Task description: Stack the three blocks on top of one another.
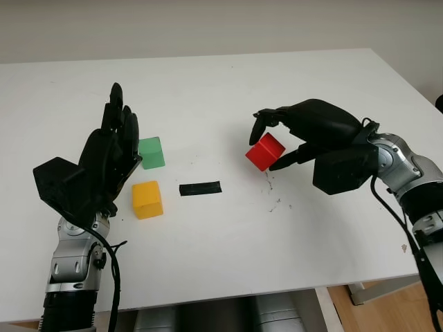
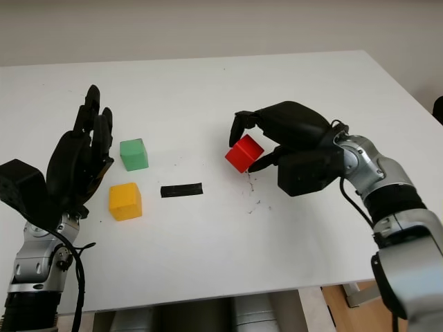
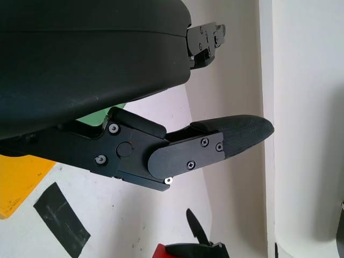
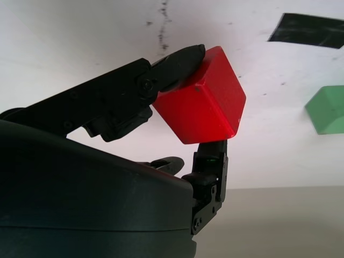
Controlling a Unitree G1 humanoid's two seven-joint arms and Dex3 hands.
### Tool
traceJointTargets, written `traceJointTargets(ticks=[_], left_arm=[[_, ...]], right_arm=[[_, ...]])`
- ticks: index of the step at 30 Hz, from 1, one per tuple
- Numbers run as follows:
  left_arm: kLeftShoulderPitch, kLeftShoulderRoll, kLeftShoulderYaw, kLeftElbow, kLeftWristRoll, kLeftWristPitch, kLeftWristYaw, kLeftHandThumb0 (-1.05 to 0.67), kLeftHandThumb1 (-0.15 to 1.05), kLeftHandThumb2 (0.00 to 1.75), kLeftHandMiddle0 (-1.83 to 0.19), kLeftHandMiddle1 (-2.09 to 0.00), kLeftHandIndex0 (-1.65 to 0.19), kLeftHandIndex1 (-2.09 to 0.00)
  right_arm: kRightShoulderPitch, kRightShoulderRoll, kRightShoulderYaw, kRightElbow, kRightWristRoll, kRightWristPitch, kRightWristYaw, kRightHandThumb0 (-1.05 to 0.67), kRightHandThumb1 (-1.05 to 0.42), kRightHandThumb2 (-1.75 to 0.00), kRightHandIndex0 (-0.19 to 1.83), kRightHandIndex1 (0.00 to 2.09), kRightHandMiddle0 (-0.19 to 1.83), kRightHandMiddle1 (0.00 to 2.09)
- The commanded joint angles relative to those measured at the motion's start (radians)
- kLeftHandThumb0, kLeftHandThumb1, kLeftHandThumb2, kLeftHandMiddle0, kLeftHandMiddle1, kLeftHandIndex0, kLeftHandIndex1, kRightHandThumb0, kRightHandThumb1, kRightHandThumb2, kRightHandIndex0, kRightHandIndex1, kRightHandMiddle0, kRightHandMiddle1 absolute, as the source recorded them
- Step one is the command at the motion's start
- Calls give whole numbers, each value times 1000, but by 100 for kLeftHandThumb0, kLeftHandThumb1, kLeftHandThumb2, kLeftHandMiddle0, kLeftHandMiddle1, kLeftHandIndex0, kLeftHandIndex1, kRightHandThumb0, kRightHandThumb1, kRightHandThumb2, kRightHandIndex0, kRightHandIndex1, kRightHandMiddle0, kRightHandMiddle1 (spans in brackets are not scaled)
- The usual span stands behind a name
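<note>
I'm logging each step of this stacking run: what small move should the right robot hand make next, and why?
Probably carry the red block toward the green block or yellow block and hold it above one. The right robot hand already pinches it, tilted, while both other blocks sit apart on the table beside the open left robot hand, so no stack exists yet.

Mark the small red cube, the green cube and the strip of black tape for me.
Small red cube (image 1: 265, 152): left eye view, on its upper face, pinched by the right hand (image 1: 273, 144).
Green cube (image 1: 151, 152): left eye view, top face.
Strip of black tape (image 1: 200, 188): left eye view, middle of the strip.
</note>
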Motion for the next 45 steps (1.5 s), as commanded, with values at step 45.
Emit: traceJointTargets(ticks=[45], left_arm=[[12, -23, 1, -57, 12, 15, 50, -71, 105, 64, 19, 0, 19, 0]], right_arm=[[-248, 187, 282, 73, -547, -107, -421, -43, -89, -5, 35, 7, 45, 150]])
